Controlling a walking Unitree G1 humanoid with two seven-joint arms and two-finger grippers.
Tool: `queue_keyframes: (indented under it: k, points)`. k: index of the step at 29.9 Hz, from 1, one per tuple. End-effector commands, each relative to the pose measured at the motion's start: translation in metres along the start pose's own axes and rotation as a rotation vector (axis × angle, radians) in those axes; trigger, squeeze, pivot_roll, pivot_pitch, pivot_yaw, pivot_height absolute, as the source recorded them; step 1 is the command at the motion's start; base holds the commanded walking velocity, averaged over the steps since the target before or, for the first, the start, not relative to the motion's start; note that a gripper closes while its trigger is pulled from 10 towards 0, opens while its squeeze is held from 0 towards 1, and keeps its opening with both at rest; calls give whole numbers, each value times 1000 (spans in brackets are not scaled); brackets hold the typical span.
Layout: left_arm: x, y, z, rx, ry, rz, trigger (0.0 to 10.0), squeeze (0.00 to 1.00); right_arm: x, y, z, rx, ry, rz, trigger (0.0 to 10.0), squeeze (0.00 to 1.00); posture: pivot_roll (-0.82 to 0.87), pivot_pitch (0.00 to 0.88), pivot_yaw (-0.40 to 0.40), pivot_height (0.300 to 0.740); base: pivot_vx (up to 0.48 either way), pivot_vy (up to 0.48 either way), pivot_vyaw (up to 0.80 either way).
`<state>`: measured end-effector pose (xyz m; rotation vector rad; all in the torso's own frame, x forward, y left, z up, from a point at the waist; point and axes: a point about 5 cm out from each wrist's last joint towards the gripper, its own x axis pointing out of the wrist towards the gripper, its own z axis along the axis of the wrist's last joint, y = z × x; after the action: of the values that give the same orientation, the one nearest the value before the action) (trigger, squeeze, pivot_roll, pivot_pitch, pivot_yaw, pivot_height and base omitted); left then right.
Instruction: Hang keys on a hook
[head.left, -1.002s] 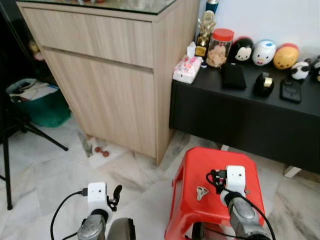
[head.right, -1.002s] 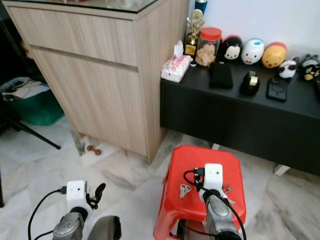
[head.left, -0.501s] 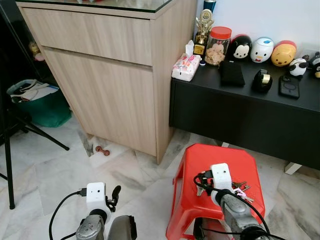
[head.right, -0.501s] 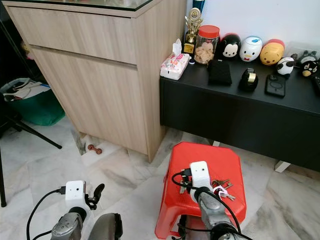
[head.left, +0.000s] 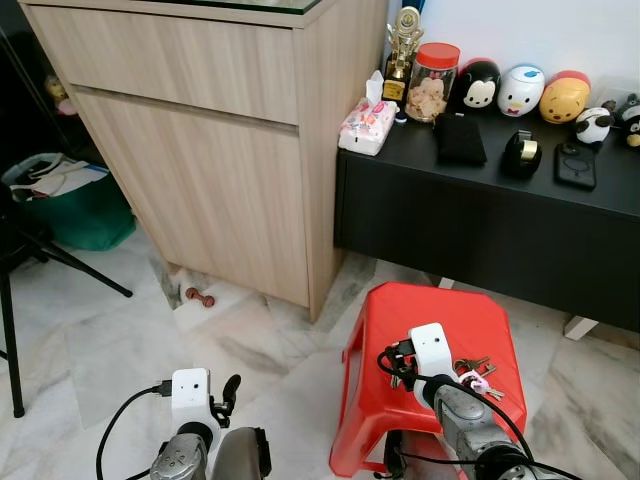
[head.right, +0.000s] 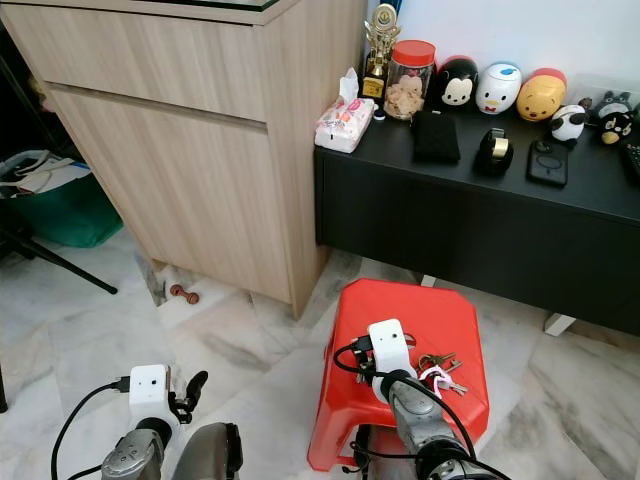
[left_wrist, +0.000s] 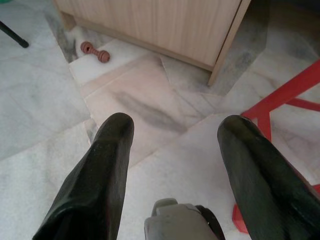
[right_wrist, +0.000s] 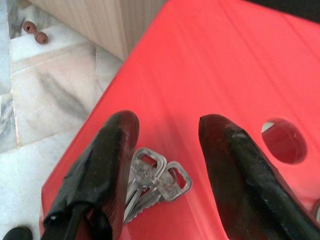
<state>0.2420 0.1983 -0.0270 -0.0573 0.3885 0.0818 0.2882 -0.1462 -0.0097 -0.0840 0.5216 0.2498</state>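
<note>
While silver keys (right_wrist: 152, 182) lie on the red stool (right_wrist: 220, 60), right gripper (right_wrist: 167, 125) fingers spread above them, left gripper (left_wrist: 172, 135) fingers spread, idle.

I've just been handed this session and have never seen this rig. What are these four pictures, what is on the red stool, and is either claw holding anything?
The two wide pictures come from a camera pair on the robot's head, looking down. The other two come from cameras on its wrists, looking along each claw's two black fingers.

The right gripper hovers over the red stool, fingers apart, with silver keys lying flat on the seat just below them. It holds nothing yet. The head views show a second key bunch with a pink ring on the stool, to the right of that arm.

The left gripper hangs open above the marble floor, near the wooden cabinet, holding nothing.

Behind the stool stands a black sideboard carrying toys and a jar. I cannot see a hook here.
</note>
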Motion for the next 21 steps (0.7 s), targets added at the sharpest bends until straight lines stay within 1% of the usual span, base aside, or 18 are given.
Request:
queue_keyframes:
  k: [1,3,8,18,21]
  points:
    - [-4,2,-5,8,11,2,10000,0,0,2,-2,2,17,7,10000,0,130,149,-21,596,0,0,0]
    - [-5,2,-6,7,9,3,10000,0,0,3,-2,13,17,15,10000,0,132,154,-22,596,0,0,0]
    - [-7,3,-7,4,0,5,10000,0,1,8,-2,-3,29,57,10000,0,136,171,-27,596,0,0,0]
    - [-12,2,-9,6,-18,0,10000,0,3,5,4,12,28,44,10000,0,147,207,-36,596,0,0,0]
    - [-14,3,-10,7,-18,0,10000,0,4,4,4,2,34,32,10000,0,147,212,-38,596,0,0,0]
